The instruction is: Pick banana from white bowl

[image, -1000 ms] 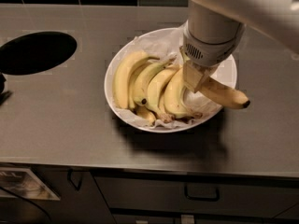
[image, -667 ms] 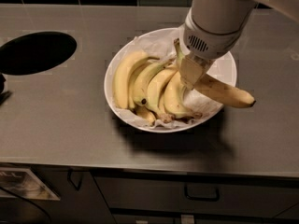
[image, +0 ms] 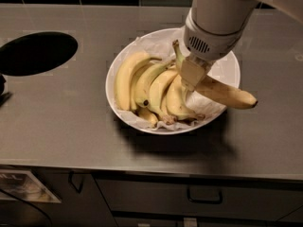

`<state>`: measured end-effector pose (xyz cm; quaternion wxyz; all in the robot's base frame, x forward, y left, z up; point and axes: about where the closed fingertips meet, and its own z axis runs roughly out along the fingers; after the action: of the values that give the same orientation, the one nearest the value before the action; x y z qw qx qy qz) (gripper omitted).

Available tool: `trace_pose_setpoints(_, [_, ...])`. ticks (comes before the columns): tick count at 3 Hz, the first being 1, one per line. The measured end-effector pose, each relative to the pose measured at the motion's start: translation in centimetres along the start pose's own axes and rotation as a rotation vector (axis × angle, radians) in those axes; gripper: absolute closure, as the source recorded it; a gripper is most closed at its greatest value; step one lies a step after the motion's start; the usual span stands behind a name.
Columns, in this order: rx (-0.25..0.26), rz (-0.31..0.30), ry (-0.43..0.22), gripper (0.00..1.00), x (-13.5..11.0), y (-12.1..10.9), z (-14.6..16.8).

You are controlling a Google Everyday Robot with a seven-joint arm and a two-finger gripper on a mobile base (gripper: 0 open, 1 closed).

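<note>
the gripper point(image: 191, 74) hung over the white bowl point(image: 116, 63) — fingers clamped on the banana point(image: 227, 94), its dark tip jutting past the rim.

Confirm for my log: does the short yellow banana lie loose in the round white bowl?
No, the gripper over the white bowl grips the banana.

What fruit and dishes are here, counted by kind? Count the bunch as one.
loose banana, gripped by the claw over the white bowl's right side: 1
banana bunch: 1
white bowl: 1
Total: 3
</note>
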<state>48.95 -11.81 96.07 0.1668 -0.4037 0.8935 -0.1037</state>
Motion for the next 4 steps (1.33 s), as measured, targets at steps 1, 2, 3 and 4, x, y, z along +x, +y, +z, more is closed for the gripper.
trace_pose_setpoints(1, [0.026, -0.015, -0.055, 1.0, 0.2, -0.2, -1.8])
trace_pose_setpoints(2, [0.098, -0.043, -0.13, 1.0, 0.8, -0.1, -5.4])
trace_pose_setpoints(3, [0.154, -0.082, -0.202, 1.0, 0.8, 0.6, -8.8])
trace_pose_setpoints(4, [0.154, -0.082, -0.202, 1.0, 0.8, 0.6, -8.8])
